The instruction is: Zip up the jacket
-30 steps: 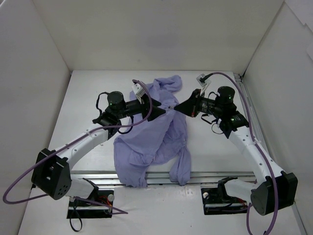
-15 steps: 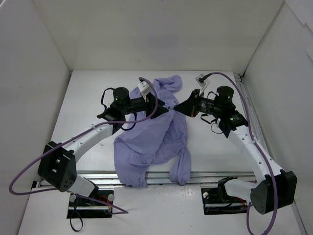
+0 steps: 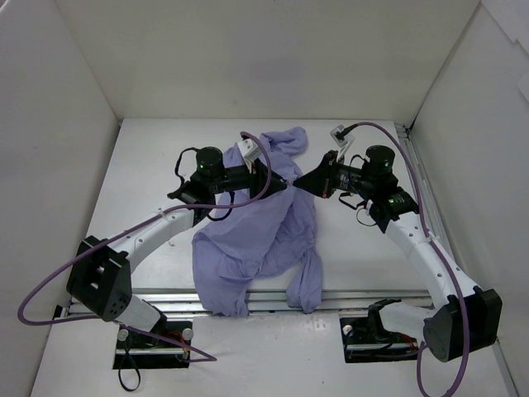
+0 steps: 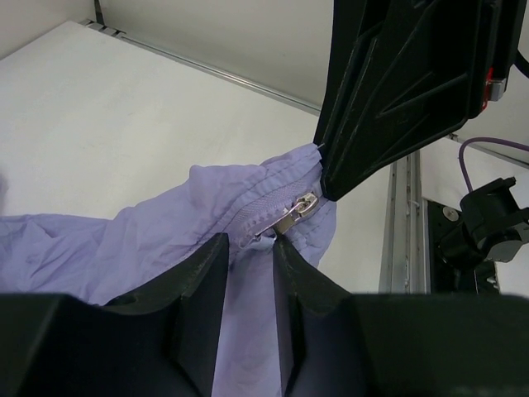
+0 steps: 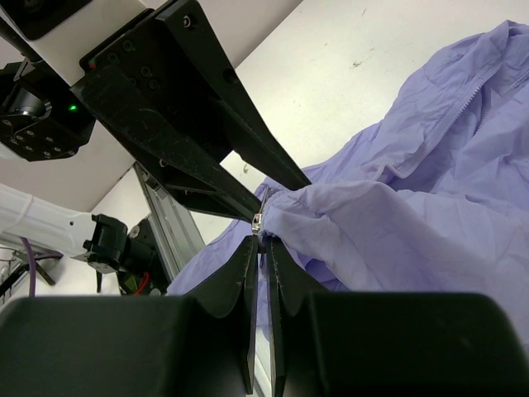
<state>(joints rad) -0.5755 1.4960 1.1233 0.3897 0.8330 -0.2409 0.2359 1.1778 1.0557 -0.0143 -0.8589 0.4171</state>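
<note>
Evidently, the left gripper (image 3: 277, 184) is being carried in toward the zipper pull (image 4: 297, 208). Against the pictures from a moment ago, its wrist is being seen nearer the pull, while the right gripper (image 3: 299, 184) is being kept in place on the pull's other side. The jacket (image 3: 264, 240) is being left almost unaltered on the counter (image 3: 165, 157), with its collar end being held up at the pull and its hem being left trailing away from the pull toward the arm bases. The narrowing gap is being judged as slack being taken out of the zipper line beside the pull, so that the slider can be drawn along. The zipping itself is being judged as barely begun.

From above, the pull is being hidden by both grippers, and neither grip can be told. In the left wrist view, the metal pull is being shown plainly, with the left gripper being closed on a fold of lavender fabric just short of it. In the right wrist view, the right gripper is being shown pressed nearly together on the jacket's edge at the pull. Whether metal or only cloth is being pinched cannot be told.
</note>
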